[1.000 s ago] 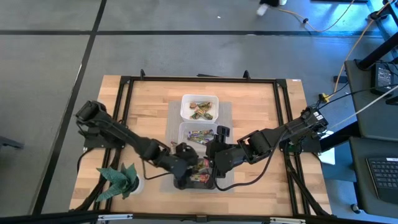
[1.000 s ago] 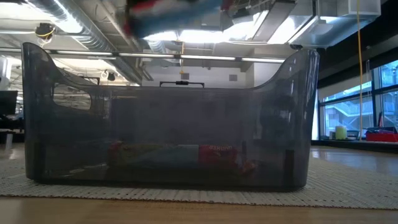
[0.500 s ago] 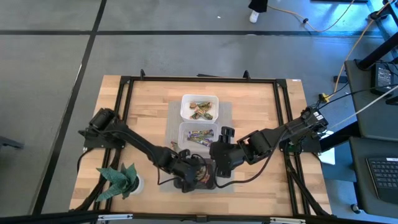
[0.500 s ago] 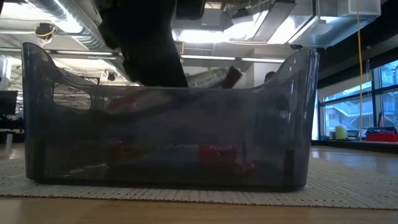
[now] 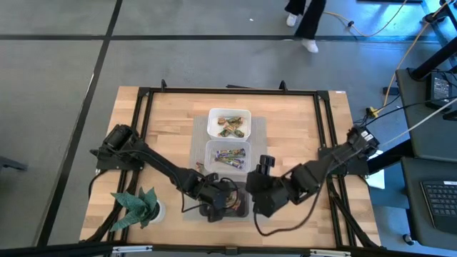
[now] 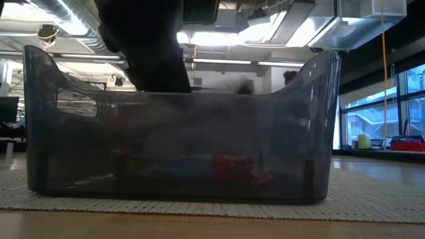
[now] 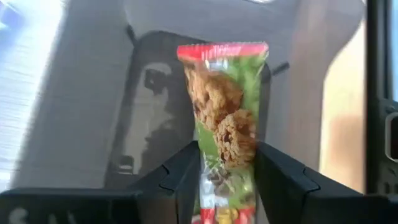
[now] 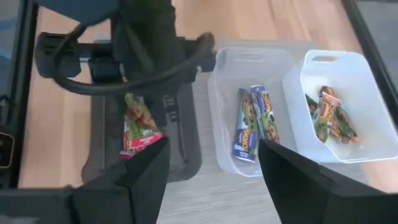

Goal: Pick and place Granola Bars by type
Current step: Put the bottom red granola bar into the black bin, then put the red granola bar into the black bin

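A granola bar (image 7: pixel 224 124) in a green wrapper with red ends sits between the fingers of my left gripper (image 5: pixel 218 203), low inside the black tub (image 6: pixel 66 153). The right wrist view shows the bar (image 8: pixel 140 127) slanting down below that gripper. Other red bars (image 6: pixel 232 166) lie on the tub's floor. Purple-blue bars (image 8: pixel 252 124) lie in the clear tub (image 8: pixel 224 74), and green-brown bars (image 8: pixel 329 118) lie in the white tub (image 8: pixel 360 81). My right gripper (image 8: pixel 212 149) is open and holds nothing. It hangs just right of the black tub (image 5: pixel 253 198). My left gripper pinches the bar by its two long edges (image 7: pixel 208 165) between its two fingers, close to the bar's near end. The fingers slant down from above and lie across the bar. The bar's free red end (image 7: pixel 221 51) sticks out past the fingertips, down into the black tub.
The three tubs stand in a row on a grey mat (image 5: pixel 258 128) at the table's middle, with the black one nearest. A green plant (image 5: pixel 136 207) stands at the near left corner. Black frame rails (image 5: pixel 143 128) run along the table's sides. A person's legs (image 5: pixel 307 21) cross the floor beyond.
My left gripper has come down with the bar from above the black tub's rim into the tub, tipping steeper, and is still moving. My right gripper has drawn back toward the table's near right, away from the clear tub.
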Motion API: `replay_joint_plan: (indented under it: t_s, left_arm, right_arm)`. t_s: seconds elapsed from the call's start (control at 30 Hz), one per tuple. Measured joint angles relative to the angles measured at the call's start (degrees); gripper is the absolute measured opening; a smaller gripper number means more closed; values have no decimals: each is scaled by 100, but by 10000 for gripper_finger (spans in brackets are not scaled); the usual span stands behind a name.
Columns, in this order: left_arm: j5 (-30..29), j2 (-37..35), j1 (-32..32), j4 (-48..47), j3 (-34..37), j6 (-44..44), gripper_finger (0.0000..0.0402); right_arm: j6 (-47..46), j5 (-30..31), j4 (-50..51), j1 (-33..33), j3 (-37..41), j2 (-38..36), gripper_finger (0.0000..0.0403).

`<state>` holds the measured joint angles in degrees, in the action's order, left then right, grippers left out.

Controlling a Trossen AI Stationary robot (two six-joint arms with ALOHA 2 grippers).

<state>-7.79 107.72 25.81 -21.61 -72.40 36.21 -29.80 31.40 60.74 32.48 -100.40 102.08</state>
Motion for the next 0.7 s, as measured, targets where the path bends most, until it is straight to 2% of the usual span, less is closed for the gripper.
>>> replay_joint_plan:
  t_s: [0.1, 0.17, 0.3, 0.5, 0.63, 0.7]
  left_arm:
    - [257, 0, -7, 1, 0, -21, 157]
    - [484, 0, -7, 1, 0, -328, 171]
    - [615, -38, -37, 17, 0, -685, 187]
    - [738, -501, -307, -312, 0, -359, 191]
    - [608, -1054, -443, -830, 0, -191, 189]
    - [297, -1353, -460, -1214, 0, -71, 190]
  right_arm:
    - [-197, -4, -30, 123, 74, 5, 246]
    - [-297, -19, -31, 183, 74, 2, 246]
    - [-578, -50, 67, 283, 72, 1, 246]
    - [-897, 23, 242, 491, 72, 1, 246]
    - [-1046, 218, 370, 569, 72, 0, 246]
    - [-1229, 259, 536, 576, 72, 1, 246]
